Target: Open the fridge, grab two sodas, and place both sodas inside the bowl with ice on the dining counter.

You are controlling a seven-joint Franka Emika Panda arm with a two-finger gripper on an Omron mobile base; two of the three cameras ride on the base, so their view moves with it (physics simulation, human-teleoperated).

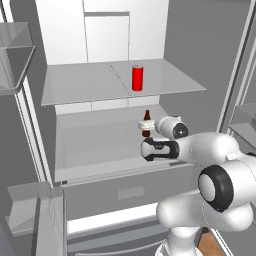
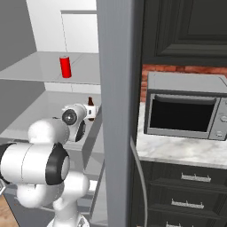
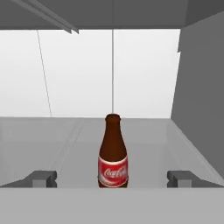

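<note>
The bottle (image 3: 113, 153) is the immediate object: dark brown, narrow-necked, with a red label around its lower body, standing upright on the lower shelf (image 1: 100, 137) of the open fridge (image 1: 65, 30). Judged from its shape, it is rigid, smooth-sided and probably slippery; its height relative to its base makes it liable to tip if nudged on the neck. The recommended hold is across the wide labelled body, below the shoulder, where the walls are parallel and the mass sits lowest; the neck tapers and would let the fingers slide. The gripper (image 3: 113, 179) is at bottle level with its jaws spread fully apart, one fingertip (image 3: 41, 178) on each side of the bottle and clear of it; nothing is held. In the hand view the bottle is centred between the fingertips but appears to stand a little beyond them, so a short forward advance is likely needed before closing. The red can (image 1: 137, 78) stands upright on the upper shelf (image 1: 165, 80), above and nearer the front than the bottle, untouched. It is probably light and thin-walled, best gripped at mid-height across its diameter. Outside the fridge, to the right, a microwave (image 2: 184, 106) sits on a marble countertop (image 2: 177, 153).
</note>
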